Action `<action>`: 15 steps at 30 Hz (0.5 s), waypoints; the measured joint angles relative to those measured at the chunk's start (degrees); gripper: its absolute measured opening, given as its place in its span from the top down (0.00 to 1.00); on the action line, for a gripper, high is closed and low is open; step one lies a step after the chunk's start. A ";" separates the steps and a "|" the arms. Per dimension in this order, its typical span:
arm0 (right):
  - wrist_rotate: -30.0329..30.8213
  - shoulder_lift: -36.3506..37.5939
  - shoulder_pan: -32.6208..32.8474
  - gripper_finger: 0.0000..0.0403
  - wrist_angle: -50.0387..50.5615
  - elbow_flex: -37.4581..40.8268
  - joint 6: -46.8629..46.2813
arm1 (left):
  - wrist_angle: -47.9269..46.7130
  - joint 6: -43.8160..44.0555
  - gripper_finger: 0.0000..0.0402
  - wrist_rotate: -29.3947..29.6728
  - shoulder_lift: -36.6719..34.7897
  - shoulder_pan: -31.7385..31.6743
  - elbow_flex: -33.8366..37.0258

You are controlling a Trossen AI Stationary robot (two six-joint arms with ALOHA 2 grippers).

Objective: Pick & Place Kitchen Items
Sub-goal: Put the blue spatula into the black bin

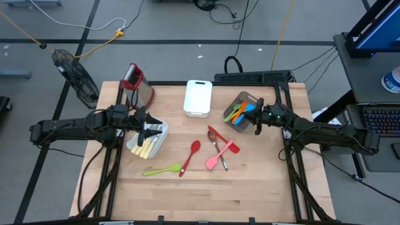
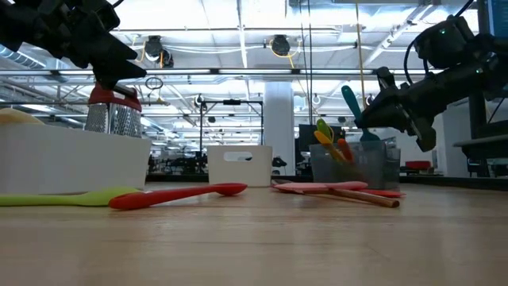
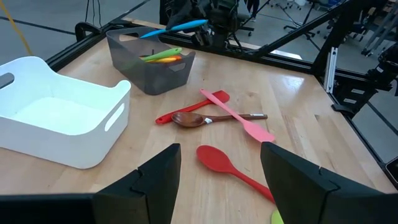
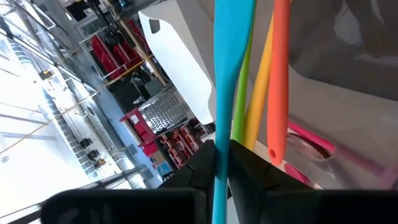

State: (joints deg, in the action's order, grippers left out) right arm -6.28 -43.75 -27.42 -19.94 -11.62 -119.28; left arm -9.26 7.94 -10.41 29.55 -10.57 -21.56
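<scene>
While a pale wooden tabletop (image 1: pixel 250 181) framed by black rails sits on a grey floor strewn with cables, the right hand (image 1: pixel 257 123) is clamped on a blue utensil (image 1: pixel 250 107) whose head stands in the grey bin (image 1: pixel 232 114), beside green, yellow and orange handles; the left hand (image 1: pixel 149 127) hovers over the white bin of pale-yellow cutlery (image 1: pixel 149 145), its fingers spread and holding nothing; a second white bin (image 1: pixel 198 98) lies between the two, and a steel box grater (image 1: pixel 134 80) with a red top stands at the far left corner; loose on the bare wood lie a green spoon (image 1: pixel 162 169), a red spoon (image 1: pixel 190 156), a pink spatula (image 1: pixel 217 160), a red spatula (image 1: pixel 224 140) and a wooden-handled spoon (image 1: pixel 217 150); seen level across the table, the room behind is a long hall of ceiling lights, racks and a white column (image 2: pixel 279 119); a fan (image 1: pixel 72 74) stands on the floor and a keyboard (image 1: pixel 381 122) sits on a desk at right.
</scene>
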 joint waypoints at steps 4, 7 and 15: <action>0.09 -0.09 0.00 0.92 0.07 0.00 0.79 | 0.00 0.00 0.43 0.00 -0.01 0.00 0.00; 0.15 -0.22 0.00 0.92 1.51 0.00 1.87 | 0.00 0.00 0.43 0.01 0.00 0.00 -0.01; 0.14 -0.24 0.00 0.80 4.27 0.00 3.68 | 0.00 0.00 0.43 0.02 0.01 0.00 0.00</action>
State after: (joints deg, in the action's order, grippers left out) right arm -6.15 -43.99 -27.42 -15.68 -11.62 -115.61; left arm -9.26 7.94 -10.39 29.56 -10.57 -21.56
